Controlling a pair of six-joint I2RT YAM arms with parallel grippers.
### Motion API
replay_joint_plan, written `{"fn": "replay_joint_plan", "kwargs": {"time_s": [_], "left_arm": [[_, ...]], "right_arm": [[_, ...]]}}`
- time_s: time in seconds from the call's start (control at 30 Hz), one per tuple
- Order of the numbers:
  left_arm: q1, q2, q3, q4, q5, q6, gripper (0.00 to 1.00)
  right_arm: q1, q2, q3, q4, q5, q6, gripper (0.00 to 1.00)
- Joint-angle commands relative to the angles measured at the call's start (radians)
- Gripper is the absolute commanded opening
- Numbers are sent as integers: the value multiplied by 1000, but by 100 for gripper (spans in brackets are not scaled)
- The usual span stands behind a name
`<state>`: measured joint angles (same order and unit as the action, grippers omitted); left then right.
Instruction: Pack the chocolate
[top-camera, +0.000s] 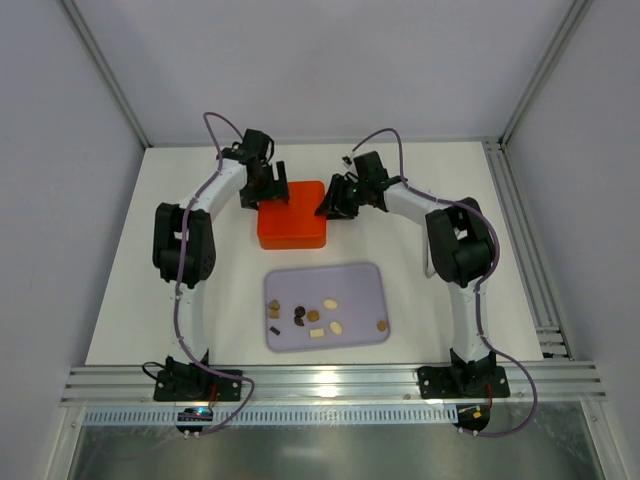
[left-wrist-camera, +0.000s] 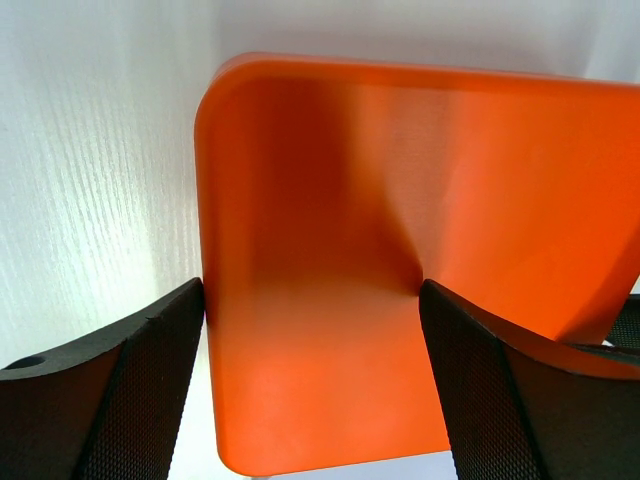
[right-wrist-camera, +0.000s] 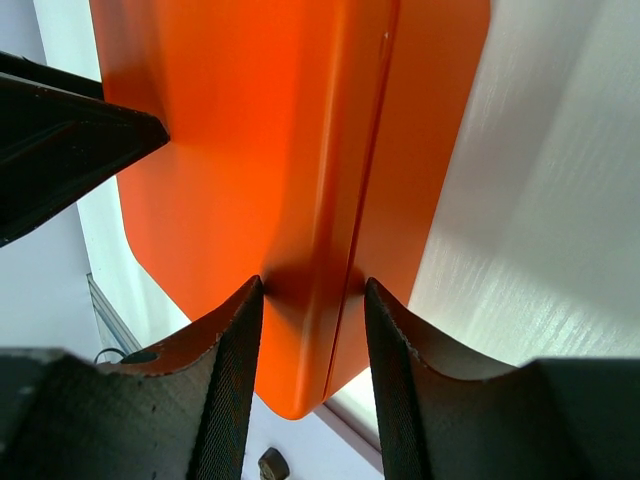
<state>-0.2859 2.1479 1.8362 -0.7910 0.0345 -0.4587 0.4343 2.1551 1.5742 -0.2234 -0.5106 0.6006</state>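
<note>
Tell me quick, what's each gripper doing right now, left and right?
Left gripper: jaws wide, straddling the orange box with both fingers against it.
Right gripper: closing on the box's edge, fingers touching it.

About ten tiny bite-size chocolate pieces, dark brown, tan and cream-white, round, oval and square, lie loosely scattered on the lower half of a flat lavender tray, none stacked, one tan piece apart at the right.

White table; pale grey walls
</note>
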Motion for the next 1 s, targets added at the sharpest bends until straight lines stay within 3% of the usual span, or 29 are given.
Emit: {"fn": "replay_joint_plan", "kwargs": {"time_s": [0.0, 0.67, 0.9, 0.97], "left_arm": [[-24, 76, -26, -74, -27, 17, 84], [-61, 101, -127, -40, -56, 5, 80], [-59, 84, -163, -36, -58, 8, 77], [-59, 78, -169, -36, -59, 14, 76]], "right_arm": [[34, 2, -54, 55, -9, 25, 45], [61, -29, -259, 255, -23, 125, 33], [63, -54, -243, 246, -19, 119, 33], [61, -58, -227, 234, -14, 117, 38]]}}
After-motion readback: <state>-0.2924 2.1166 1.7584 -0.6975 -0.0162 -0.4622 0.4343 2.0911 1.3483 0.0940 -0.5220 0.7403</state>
